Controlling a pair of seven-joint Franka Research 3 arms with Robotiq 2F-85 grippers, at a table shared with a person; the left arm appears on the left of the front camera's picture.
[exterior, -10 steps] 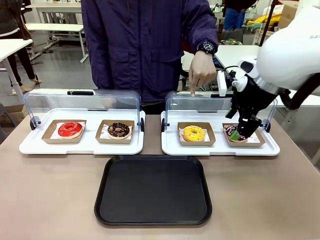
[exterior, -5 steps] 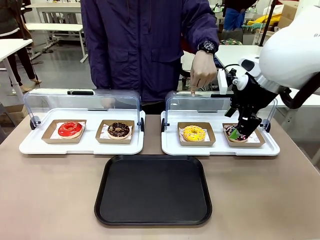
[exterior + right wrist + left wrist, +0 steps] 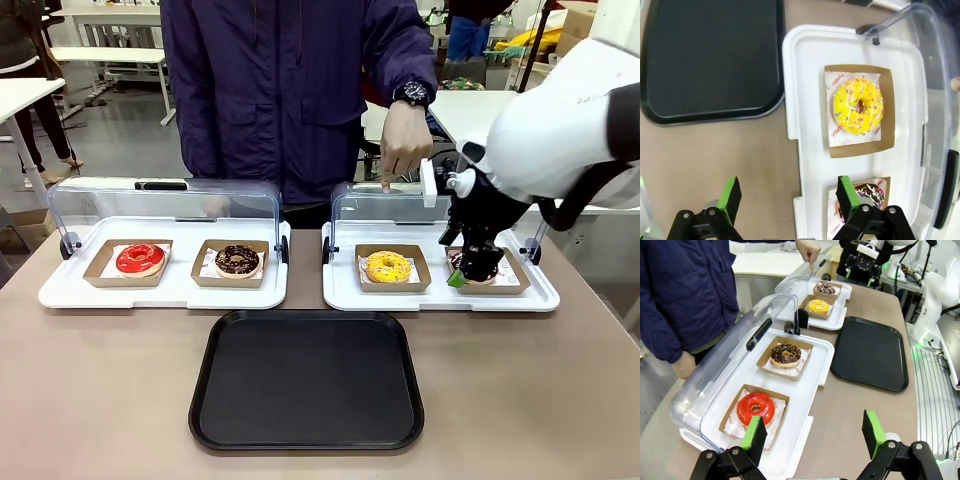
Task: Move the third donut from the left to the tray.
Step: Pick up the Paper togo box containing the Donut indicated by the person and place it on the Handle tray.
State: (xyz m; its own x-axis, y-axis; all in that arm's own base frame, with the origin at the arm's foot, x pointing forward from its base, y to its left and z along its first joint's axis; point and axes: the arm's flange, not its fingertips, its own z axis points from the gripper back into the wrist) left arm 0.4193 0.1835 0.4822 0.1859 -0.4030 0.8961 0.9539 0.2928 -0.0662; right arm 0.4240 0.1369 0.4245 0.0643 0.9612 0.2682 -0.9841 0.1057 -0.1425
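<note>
Looks like the approach step to me. The right gripper (image 3: 788, 200) hovers spread wide and empty by the sprinkled chocolate donut (image 3: 470, 264). The yellow sprinkle donut (image 3: 858, 106) sits just left of it in the same white tray (image 3: 340, 292). Next it needs to slide left, drop, grab, and carry to the black tray (image 3: 305, 385). The left gripper (image 3: 813, 432) gapes too.

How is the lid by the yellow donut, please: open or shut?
Open: the clear lid stands raised behind the uncovered yellow donut.
</note>
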